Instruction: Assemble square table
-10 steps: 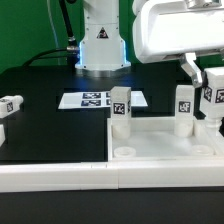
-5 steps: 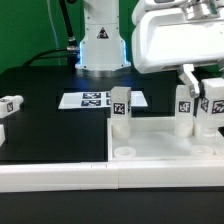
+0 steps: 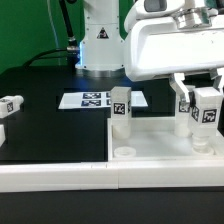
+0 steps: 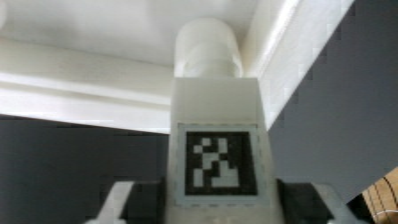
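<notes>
**Gripper clamped on one leg above the tabletop**

The gripper (image 3: 205,100) is closed on the held leg (image 3: 207,118), with one finger against each side. Its housing leaves the leg's upper end in view, and whether the lower end touches anything cannot be told. Far from the gripper, a white piece (image 3: 2,131) is cut off at the frame edge and cannot be identified.

The tabletop (image 3: 160,140) lies below the gripper and holds two upright legs: the near leg (image 3: 184,118) just beside the gripper and the far leg (image 3: 120,108) farther off.

Legs counted: four. The fourth is the loose leg (image 3: 11,103), lying well away from the gripper.
</notes>
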